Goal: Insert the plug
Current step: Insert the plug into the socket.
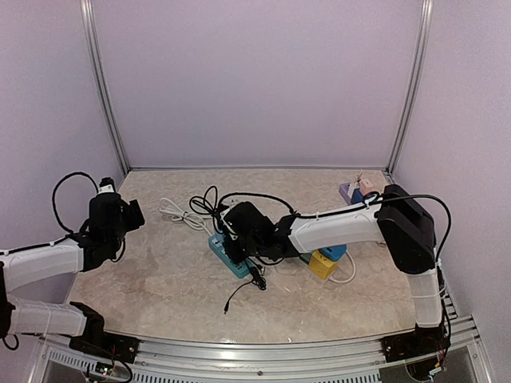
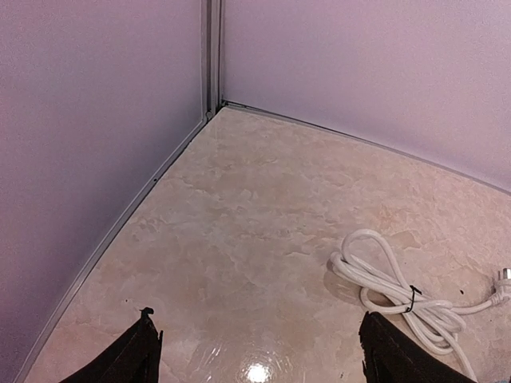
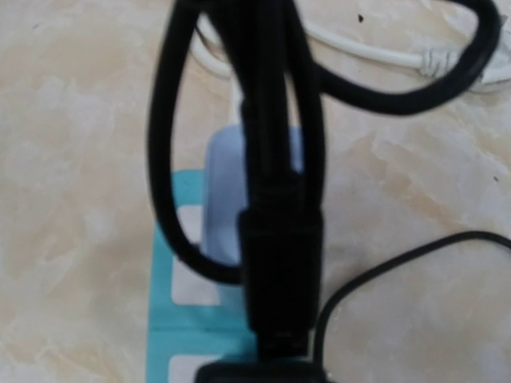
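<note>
Reaching across to the teal power strip (image 1: 226, 260), the right fingers (image 1: 238, 243) were clamped on the black plug (image 3: 279, 263), holding it upright in the strip. The left fingers (image 2: 132, 355) stood apart, idle above the counter (image 2: 263, 223).

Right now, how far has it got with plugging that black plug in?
Done: the right tool has the black plug picked up, apparently gripped. In hand: holding it seated in the teal power strip. Still to do: letting go and backing away. The left tool stands open, idle, near the white cable.
</note>
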`<action>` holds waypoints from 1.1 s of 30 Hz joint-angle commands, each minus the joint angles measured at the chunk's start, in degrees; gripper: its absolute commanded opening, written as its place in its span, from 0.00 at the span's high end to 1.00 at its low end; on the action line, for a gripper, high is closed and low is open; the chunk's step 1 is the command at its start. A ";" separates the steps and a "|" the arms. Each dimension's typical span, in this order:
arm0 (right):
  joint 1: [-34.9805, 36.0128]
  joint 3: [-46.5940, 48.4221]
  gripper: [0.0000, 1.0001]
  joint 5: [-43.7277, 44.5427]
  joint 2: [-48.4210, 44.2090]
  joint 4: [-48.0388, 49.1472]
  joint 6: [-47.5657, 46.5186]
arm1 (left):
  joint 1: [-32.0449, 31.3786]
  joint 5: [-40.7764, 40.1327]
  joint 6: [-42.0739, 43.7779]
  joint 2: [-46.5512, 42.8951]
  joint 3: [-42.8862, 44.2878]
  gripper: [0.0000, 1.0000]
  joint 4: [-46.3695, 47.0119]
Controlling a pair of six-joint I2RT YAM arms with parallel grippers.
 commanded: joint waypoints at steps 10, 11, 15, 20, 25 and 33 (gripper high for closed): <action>0.78 9.72 0.00 -1.92 -3.54 -21.31 -7.15 | 0.34 2.29 0.72 -2.87 0.35 0.16 1.13; 0.85 10.91 0.00 -2.50 -4.42 -21.58 -8.16 | 0.39 2.68 0.62 -2.81 0.71 0.16 1.06; 0.10 15.75 0.00 -5.03 -8.21 -24.02 -11.43 | 0.53 7.54 -0.08 -0.19 7.24 0.15 -2.56; -6.36 16.02 0.00 -10.96 -14.88 -25.54 -12.01 | 0.64 16.03 0.15 5.27 19.67 0.15 -11.38; -18.44 12.92 0.00 -14.10 -21.18 -28.37 -9.84 | 3.82 18.53 7.23 8.85 30.24 0.13 -15.02; -36.55 3.51 0.00 -19.86 -33.72 -28.02 -9.43 | 15.23 22.98 22.54 10.23 30.01 0.11 -9.31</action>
